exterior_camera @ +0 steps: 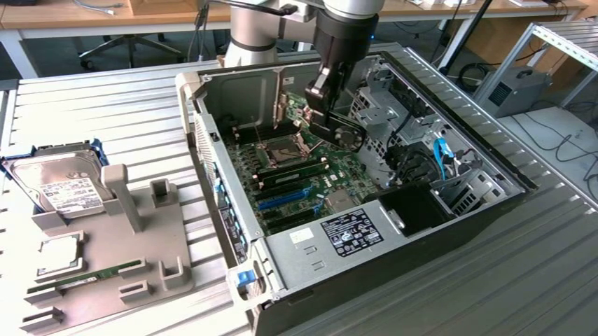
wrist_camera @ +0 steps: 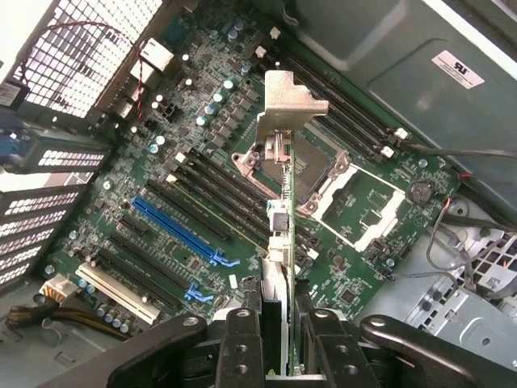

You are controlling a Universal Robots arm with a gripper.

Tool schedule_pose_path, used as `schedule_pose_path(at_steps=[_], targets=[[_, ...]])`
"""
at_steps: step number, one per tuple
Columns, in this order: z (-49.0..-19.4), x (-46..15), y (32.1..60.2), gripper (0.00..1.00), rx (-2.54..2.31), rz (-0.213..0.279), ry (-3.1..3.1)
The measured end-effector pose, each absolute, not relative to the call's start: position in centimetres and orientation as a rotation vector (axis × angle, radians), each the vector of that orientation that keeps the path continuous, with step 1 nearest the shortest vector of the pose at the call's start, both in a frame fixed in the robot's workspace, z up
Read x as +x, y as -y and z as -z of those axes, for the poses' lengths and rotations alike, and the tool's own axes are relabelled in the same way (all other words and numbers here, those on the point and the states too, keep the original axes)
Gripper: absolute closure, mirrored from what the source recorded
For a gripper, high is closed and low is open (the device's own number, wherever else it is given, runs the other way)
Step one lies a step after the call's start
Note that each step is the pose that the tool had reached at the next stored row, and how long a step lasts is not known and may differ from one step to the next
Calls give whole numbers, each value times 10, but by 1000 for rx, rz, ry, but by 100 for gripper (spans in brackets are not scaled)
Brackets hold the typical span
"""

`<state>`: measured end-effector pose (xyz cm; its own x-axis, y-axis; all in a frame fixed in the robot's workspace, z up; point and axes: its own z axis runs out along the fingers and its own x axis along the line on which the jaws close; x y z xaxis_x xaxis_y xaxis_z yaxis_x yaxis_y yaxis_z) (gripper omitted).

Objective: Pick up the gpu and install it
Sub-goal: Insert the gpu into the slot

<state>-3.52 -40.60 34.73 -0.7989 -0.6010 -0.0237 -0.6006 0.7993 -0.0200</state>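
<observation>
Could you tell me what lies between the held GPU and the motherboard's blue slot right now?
Nothing but air: the wrist view shows the gripper holding the GPU edge-on above the motherboard, clear of the blue slot.

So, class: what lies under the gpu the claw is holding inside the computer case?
Under the gpu lies the motherboard: the empty processor socket and black slots. The card's edge covers a strip of board.
</observation>
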Motion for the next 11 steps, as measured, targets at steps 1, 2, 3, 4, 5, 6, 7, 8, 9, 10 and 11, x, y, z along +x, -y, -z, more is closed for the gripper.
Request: schedule_pose_path(at_steps=[1, 2, 3, 4, 5, 6, 7, 8, 9, 10, 11], targets=[[-347, -35, 406, 74, -994, 18, -2950], [-347, -35, 406, 74, -1002, 18, -2947], [-347, -35, 406, 74, -1010, 18, -2944], [-347, -35, 406, 74, -1017, 18, -2942], [-347, -35, 406, 74, -1027, 18, -2938], [-347, -35, 406, 74, -1035, 18, -2936], [-347, -35, 406, 74, -1045, 18, -2932], [-347, -35, 406, 74, -1052, 18, -2929], [-347, -35, 406, 74, -1062, 17, -2926], [-347, -35, 406, 74, -1071, 17, -2923], [-347, -35, 406, 74, -1088, 17, -2916]])
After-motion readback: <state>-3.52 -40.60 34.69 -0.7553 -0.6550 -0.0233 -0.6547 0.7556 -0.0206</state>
